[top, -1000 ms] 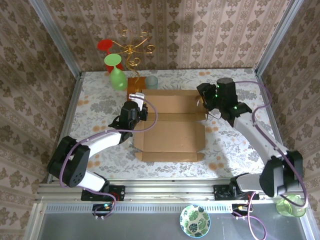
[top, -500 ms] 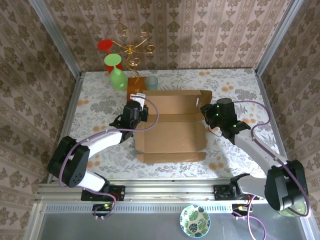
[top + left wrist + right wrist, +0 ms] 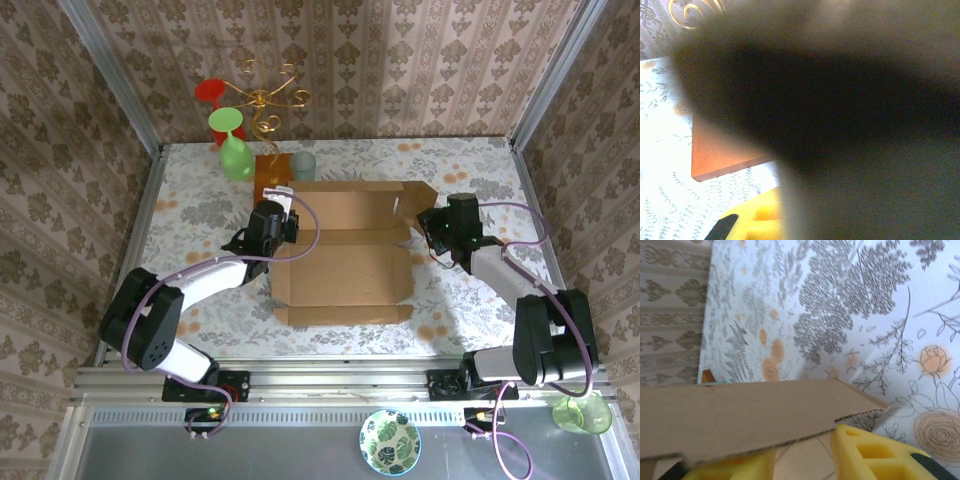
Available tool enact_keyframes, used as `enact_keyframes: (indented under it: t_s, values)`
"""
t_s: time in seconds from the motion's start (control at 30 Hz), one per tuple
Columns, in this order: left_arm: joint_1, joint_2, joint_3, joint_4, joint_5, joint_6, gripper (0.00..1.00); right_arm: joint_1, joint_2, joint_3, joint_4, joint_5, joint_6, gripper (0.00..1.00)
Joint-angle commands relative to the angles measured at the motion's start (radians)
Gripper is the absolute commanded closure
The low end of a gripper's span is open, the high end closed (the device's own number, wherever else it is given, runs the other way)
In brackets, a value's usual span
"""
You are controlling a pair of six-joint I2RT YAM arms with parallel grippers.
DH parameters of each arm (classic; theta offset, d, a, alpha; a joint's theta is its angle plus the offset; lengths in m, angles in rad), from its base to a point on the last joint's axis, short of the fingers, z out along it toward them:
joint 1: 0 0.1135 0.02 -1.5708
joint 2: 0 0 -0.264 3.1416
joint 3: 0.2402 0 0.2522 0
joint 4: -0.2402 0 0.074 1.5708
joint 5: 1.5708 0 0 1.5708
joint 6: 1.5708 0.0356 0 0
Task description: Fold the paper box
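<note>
The paper box (image 3: 345,268) lies part-open on the desk (image 3: 190,215). At its far-left corner the left claw (image 3: 277,198) is pressed together; at its right flap (image 3: 740,410) the right claw (image 3: 805,452) is spread, so the raised flap may slip out and flop back

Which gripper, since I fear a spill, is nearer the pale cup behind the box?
Left. The left gripper is at the paper box's far left corner, just in front of the cup; the right gripper is at the box's right flap, farther away.
</note>
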Motion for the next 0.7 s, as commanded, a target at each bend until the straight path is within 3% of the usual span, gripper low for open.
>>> enact_keyframes:
  t_s: [0.0, 0.2, 0.67]
  values:
    - [0.002, 0.011, 0.031, 0.028, 0.008, -0.022, 1.00, 0.002, 0.045, -0.024, 0.034, -0.033, -0.041, 0.63]
    - [0.011, 0.026, 0.039, 0.029, 0.020, -0.025, 1.00, 0.000, 0.141, -0.018, 0.079, -0.094, -0.076, 0.54]
    - [0.016, 0.042, 0.044, 0.033, 0.039, -0.030, 1.00, 0.022, 0.227, -0.035, 0.290, -0.141, 0.000, 0.54]
